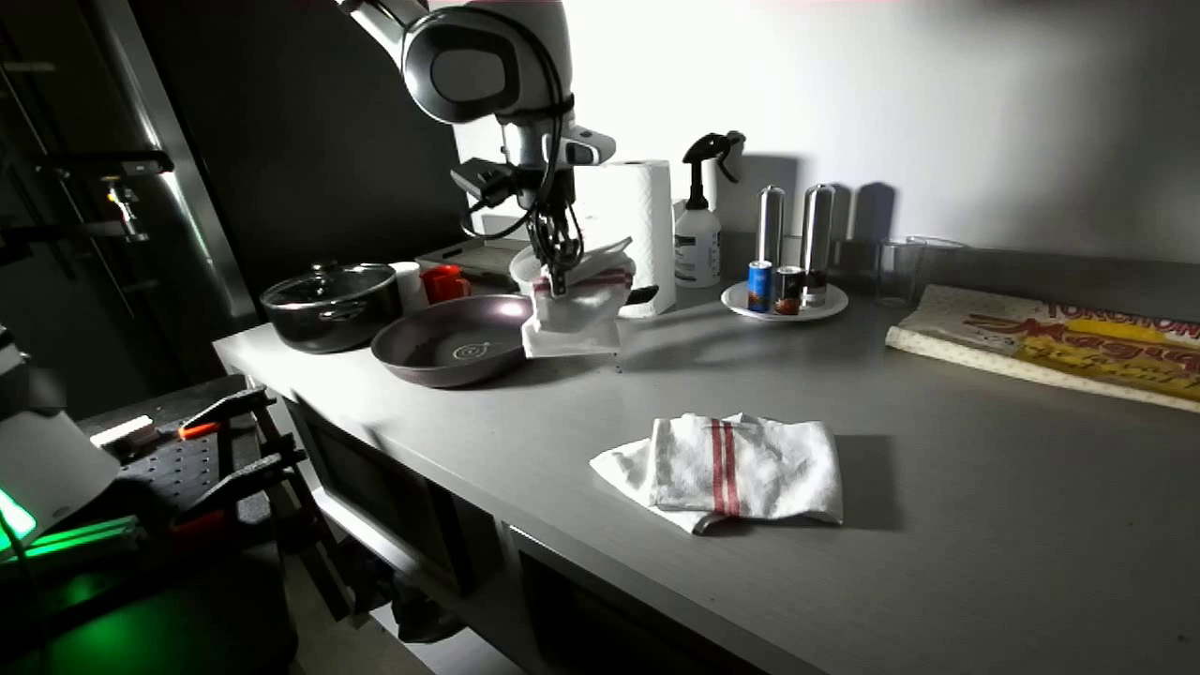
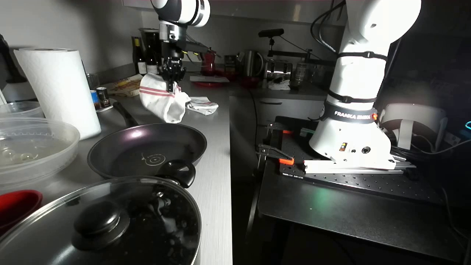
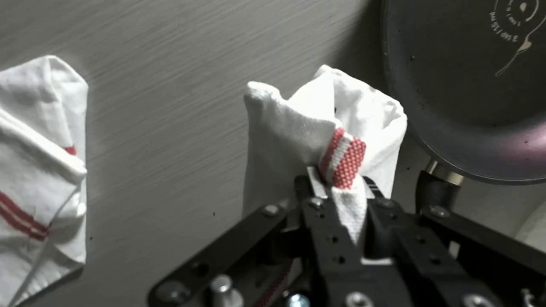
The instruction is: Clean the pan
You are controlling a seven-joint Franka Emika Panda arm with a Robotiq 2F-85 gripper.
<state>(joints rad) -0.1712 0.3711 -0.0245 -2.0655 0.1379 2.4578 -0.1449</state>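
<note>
The pan (image 1: 445, 347) is wide, shallow and dark grey, and lies on the counter. It also shows in an exterior view (image 2: 147, 145) and at the right of the wrist view (image 3: 465, 81). Its dark handle (image 2: 125, 114) points away from the lidded pot. My gripper (image 1: 560, 281) is shut on a white cloth with red stripes (image 1: 583, 328). In the wrist view the fingers (image 3: 341, 183) pinch the bunched cloth (image 3: 277, 136). The cloth hangs above the counter beside the pan's rim, near the handle. Small dark specks show inside the pan.
A second striped cloth (image 1: 750, 469) lies folded on the counter. A black pot with glass lid (image 1: 333, 314), a red mug (image 1: 441, 281), a paper roll (image 1: 650, 225), a plastic tub (image 2: 40, 162), a spray bottle (image 1: 697, 248) and a plate (image 1: 834, 305) with cans surround the pan's area.
</note>
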